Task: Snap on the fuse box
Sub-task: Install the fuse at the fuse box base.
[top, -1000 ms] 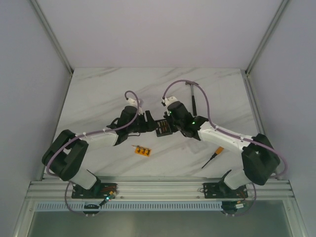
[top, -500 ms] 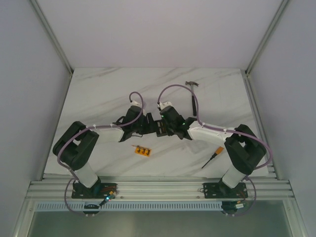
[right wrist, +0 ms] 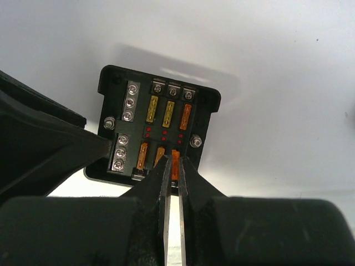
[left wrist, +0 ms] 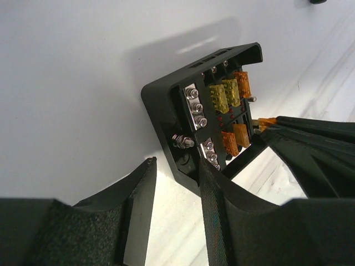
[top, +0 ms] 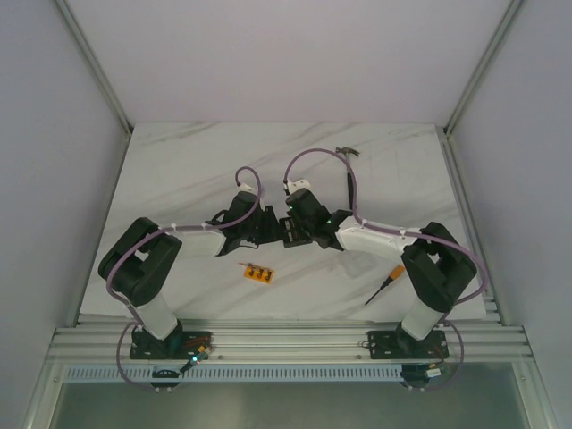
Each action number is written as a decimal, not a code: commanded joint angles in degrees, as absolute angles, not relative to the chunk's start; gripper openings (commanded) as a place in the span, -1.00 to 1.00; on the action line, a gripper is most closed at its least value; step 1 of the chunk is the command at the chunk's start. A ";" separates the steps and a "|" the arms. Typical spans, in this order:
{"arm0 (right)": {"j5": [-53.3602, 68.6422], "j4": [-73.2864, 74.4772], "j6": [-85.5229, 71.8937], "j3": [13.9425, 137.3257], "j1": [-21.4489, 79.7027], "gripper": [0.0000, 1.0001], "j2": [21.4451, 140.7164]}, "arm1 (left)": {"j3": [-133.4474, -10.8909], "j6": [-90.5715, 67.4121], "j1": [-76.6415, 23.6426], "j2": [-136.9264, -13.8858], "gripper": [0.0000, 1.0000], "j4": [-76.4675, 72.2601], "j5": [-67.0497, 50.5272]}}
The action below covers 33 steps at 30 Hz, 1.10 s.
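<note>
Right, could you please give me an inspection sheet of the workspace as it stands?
Surface: white marble-patterned table, no damage seen.
Job's things: fuse box between the arms, five fuses in slots; orange fuse at the last slot.
Clutter: hammer, orange-handled screwdriver and orange strip, all lying apart from the box.
Grippers: right gripper shut on the orange fuse; left gripper straddles the box's corner, grip unclear.
Cables: purple cables loop above both wrists; the right one crosses the hammer in the top view.
Surroundings: plain walls, aluminium frame along the near edge; nothing else seen.
</note>
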State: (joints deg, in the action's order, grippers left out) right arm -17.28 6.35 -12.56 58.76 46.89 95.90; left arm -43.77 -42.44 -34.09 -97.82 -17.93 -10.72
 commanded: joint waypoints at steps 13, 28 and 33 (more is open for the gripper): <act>-20.39 7.44 -15.71 61.64 47.33 -1.00 99.50 | -45.78 -42.88 -33.57 -99.36 -0.10 -16.70 -12.08; -21.89 9.05 -17.40 62.05 47.46 -1.00 98.83 | -46.05 -43.01 -33.51 -99.85 -0.15 -16.65 -12.38; -21.51 9.16 -17.40 62.07 47.46 -1.00 100.05 | -46.08 -42.98 -33.49 -99.70 -0.18 -16.68 -12.49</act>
